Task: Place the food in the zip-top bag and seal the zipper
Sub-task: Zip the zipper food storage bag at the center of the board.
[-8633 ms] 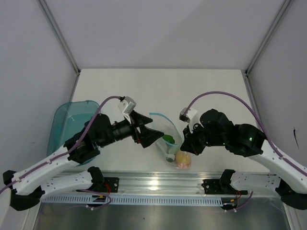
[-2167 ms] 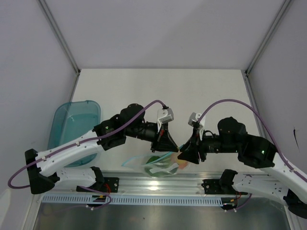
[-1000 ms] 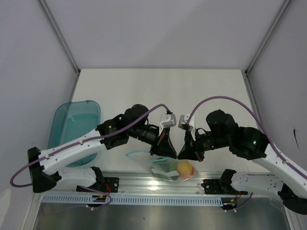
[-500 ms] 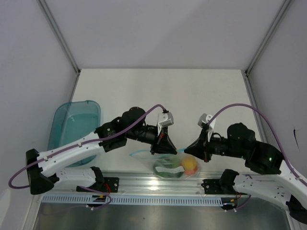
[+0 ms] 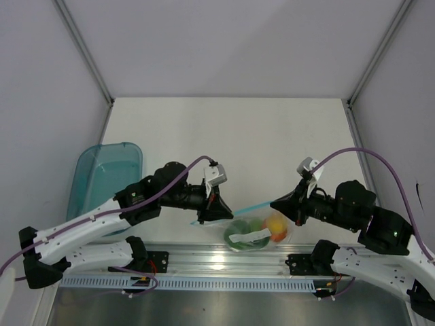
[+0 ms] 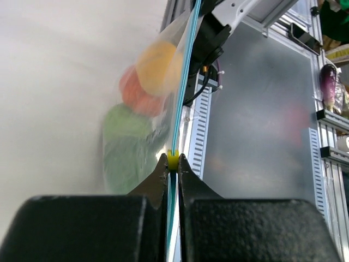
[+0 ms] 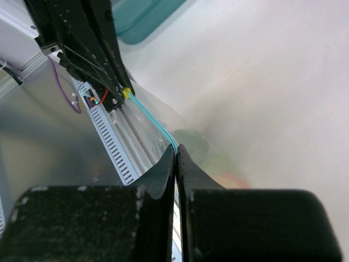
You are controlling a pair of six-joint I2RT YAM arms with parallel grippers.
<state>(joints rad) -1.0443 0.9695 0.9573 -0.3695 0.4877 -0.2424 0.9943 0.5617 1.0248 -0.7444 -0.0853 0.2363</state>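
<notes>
Zip-top bag [image 5: 250,236], small, clear, crinkly plastic, lies at the near edge of the white table [image 5: 224,136], between the two arms and just beside the aluminium rail [image 5: 224,257]. Can't tell if it rests on the table or hangs just above it.

Far left: teal translucent plastic tray [image 5: 102,173], well apart from the bag.

Left gripper [image 5: 219,212]: jaws pressed together on the slider partway along the zipper [image 5: 253,206], the thin light blue strip along the bag's mouth. In the left wrist view the strip [image 6: 182,82] runs straight out from between the fingertips [image 6: 161,172], with the small yellow slider [image 6: 172,160] right at the tips.

Middle: the strip is pulled taut between both grippers, and the bag body sags from it toward the rail. The food is inside. Green round pieces [image 5: 239,227] sit on the left and an orange round fruit [image 5: 275,224] on the right, close to the right gripper. The other pieces are too blurred to pick out.

Right gripper [image 5: 274,202]: jaws clamped tight on the right end of the same strip. In the right wrist view the strip [image 7: 152,123] leads from its fingertips [image 7: 166,164] away to the yellow slider [image 7: 126,93] at the left gripper [image 7: 112,82].
</notes>
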